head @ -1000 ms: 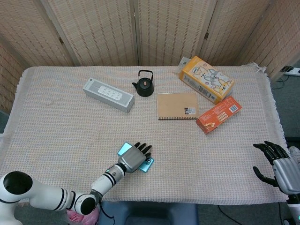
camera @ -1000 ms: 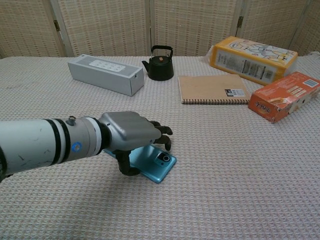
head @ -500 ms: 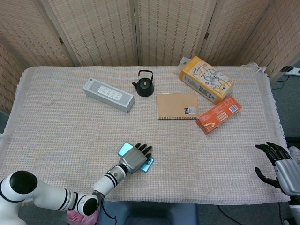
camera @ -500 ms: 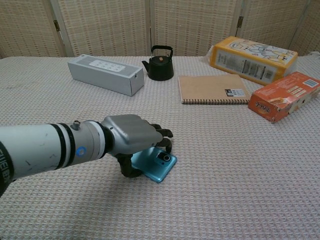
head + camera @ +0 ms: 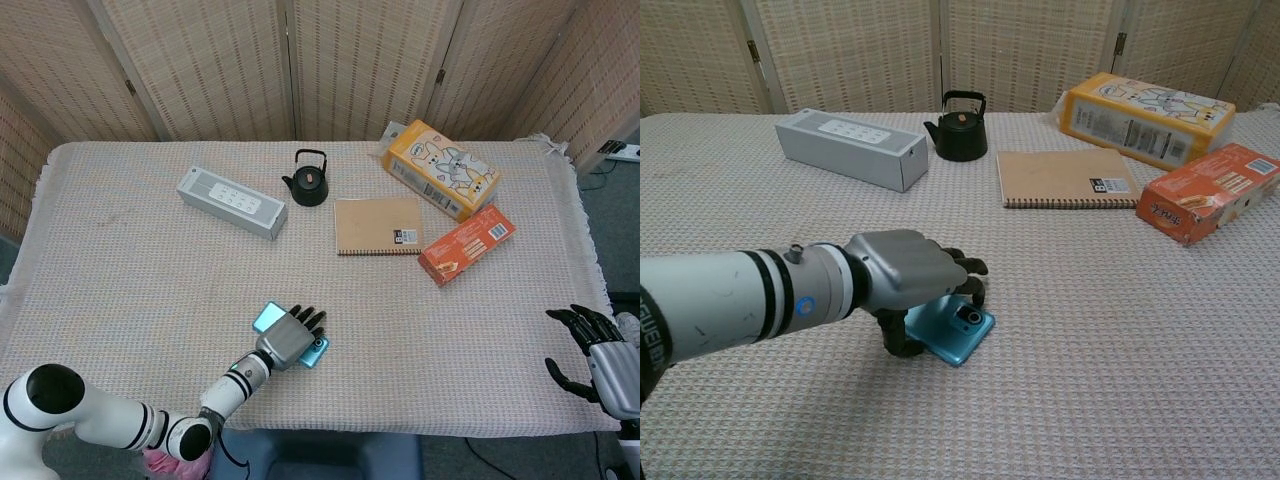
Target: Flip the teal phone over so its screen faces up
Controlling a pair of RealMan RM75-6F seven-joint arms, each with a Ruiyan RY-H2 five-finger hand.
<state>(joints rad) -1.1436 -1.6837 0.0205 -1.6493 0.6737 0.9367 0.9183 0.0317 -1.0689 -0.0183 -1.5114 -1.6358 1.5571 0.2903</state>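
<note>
The teal phone (image 5: 958,333) lies near the table's front edge with its camera side up; in the head view only its two ends (image 5: 266,318) show. My left hand (image 5: 902,275) lies across it, fingers curled over the far edge and thumb against the near edge, not yet gripping it. From above the same left hand (image 5: 290,337) covers the phone's middle. The phone's right end lies flat on the cloth. My right hand (image 5: 592,357) hangs off the table's right front corner, fingers apart, holding nothing.
At the back stand a grey speaker box (image 5: 232,201), a black teapot (image 5: 308,181), a brown notebook (image 5: 378,225), a yellow carton (image 5: 440,168) and an orange box (image 5: 467,243). The woven cloth (image 5: 150,290) covers the table.
My left hand has sunk a little and settled closer around the phone. The right hand has hardly moved at the frame's corner.
</note>
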